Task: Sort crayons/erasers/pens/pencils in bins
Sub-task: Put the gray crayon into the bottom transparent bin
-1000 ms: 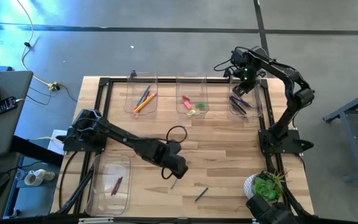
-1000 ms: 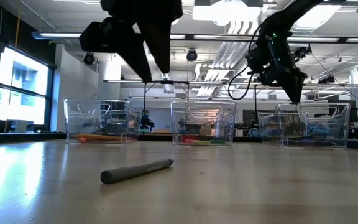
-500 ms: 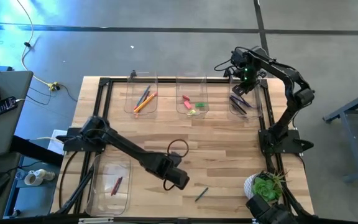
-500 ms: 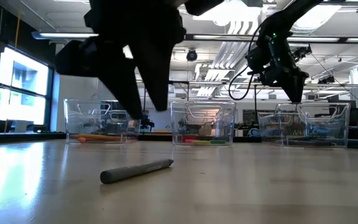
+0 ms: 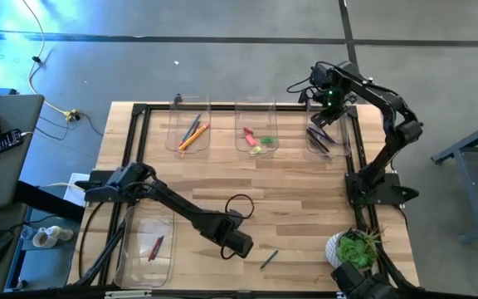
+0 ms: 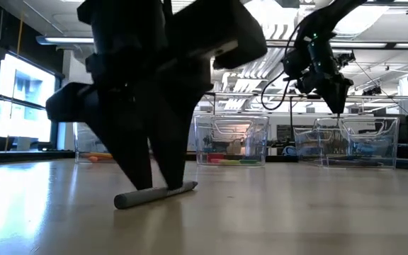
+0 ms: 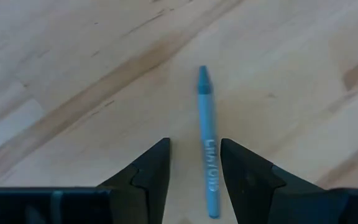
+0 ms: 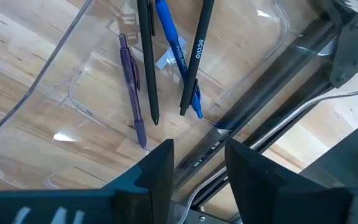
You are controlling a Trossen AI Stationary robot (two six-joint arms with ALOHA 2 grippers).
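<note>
From my low view, the left gripper [image 6: 158, 185] fills the foreground, its two dark fingers planted on either side of a grey-looking crayon [image 6: 156, 195] lying on the table [image 6: 296, 219]. My left wrist view settles the colour: that crayon [image 7: 207, 146] is light blue, lying between the parted fingers [image 7: 151, 171], which stand apart from it, gripping nothing yet. From the high view I see this gripper [image 5: 237, 243] near the table's front middle, with another stick [image 5: 269, 258] (dark, kind unclear) loose just to its right and a red crayon [image 5: 154, 247] in the long bin [image 5: 146, 249] at the front left.

Farther back, three bins line the far edge: pencils [image 5: 192, 133] in the left one, erasers [image 5: 258, 141] in the middle one, pens [image 5: 320, 138] in the right one [image 5: 325, 137]. The right gripper [image 5: 329, 106] hovers above that last bin, empty, fingers spread. Only my right wrist view sorts the pens: one purple [image 8: 132, 96], one blue [image 8: 178, 56], two black [image 8: 148, 62].
</note>
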